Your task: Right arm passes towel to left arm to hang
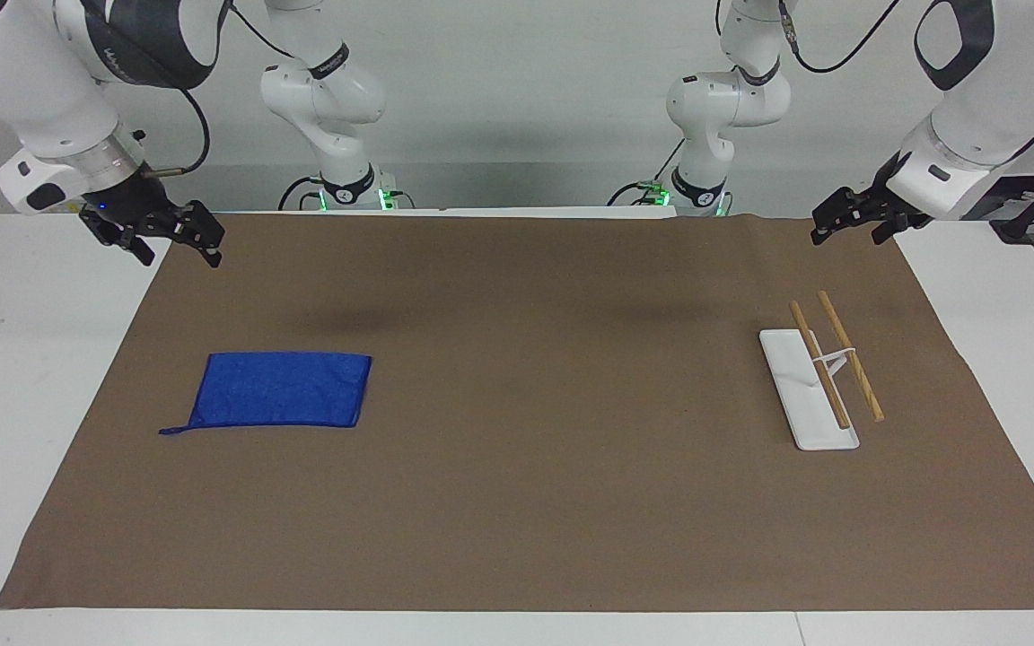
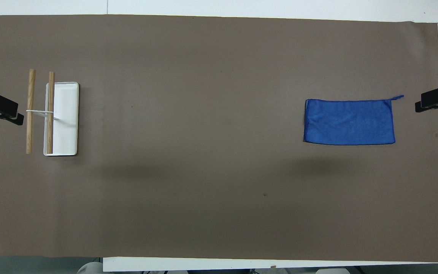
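The royal-blue towel [image 1: 282, 388] lies flat on the brown mat toward the right arm's end, also in the overhead view [image 2: 349, 121]. Its loop tail [image 2: 397, 97] sticks out at the corner farther from the robots. My right gripper [image 1: 180, 260] hangs open and empty in the air over the mat's edge at its own end, apart from the towel; the overhead view shows it [image 2: 430, 104] beside the loop corner. My left gripper [image 1: 846, 240] waits open and empty in the air over the mat's edge at the left arm's end, beside the rack in the overhead view [image 2: 2, 112].
A rack with a white base [image 1: 795, 377] and two wooden rods [image 1: 849, 354] on a white stand sits on the mat toward the left arm's end, also in the overhead view [image 2: 67, 114]. The brown mat [image 1: 517, 502] covers most of the white table.
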